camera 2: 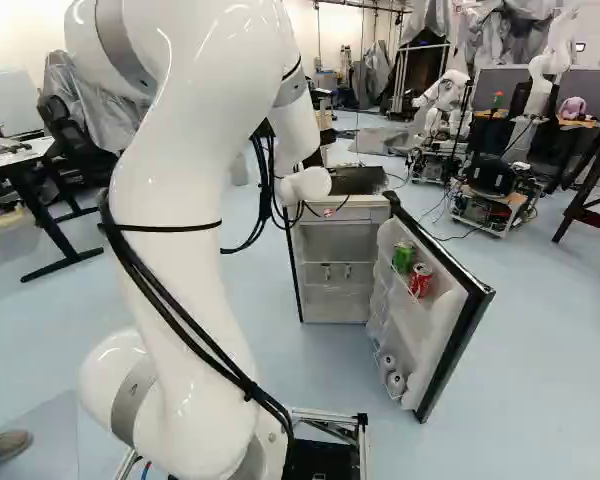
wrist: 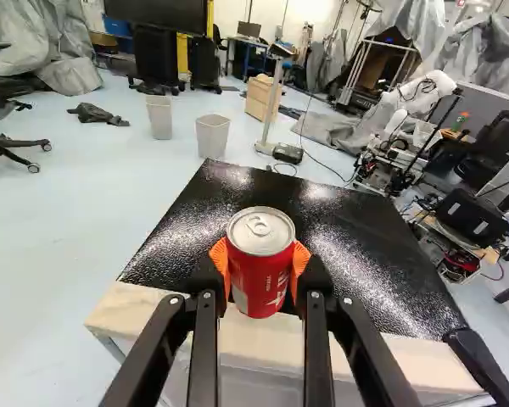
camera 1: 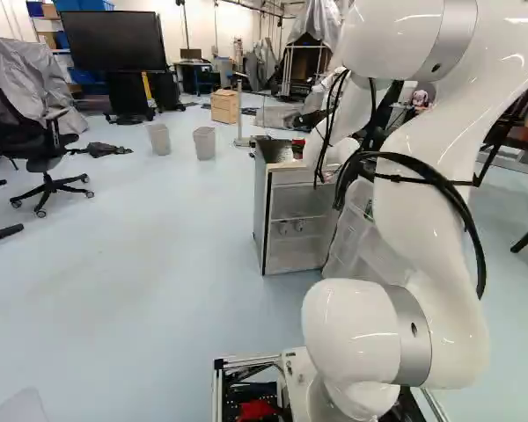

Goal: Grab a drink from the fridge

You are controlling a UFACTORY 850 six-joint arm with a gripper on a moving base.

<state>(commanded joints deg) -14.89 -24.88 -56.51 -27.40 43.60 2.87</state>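
The pincer point(camera 1: 297, 149) pinches a red can point(wrist: 260, 275) from two sides, an orange pad point(wrist: 219, 259) against it. The can's long axis is upright, pull-tab lid facing up, over the black fridge top point(wrist: 182, 242) near its pale front edge point(wrist: 263, 343); whether its base touches is unclear. White print marks its side. The fridge door point(camera 2: 458, 335) hangs open, with a green can point(camera 2: 403, 257) beside another red can point(camera 2: 420, 280) in its upper rack. Beyond the fridge, a bin point(wrist: 160, 117) and a second bin point(wrist: 212, 137) stand on the floor.
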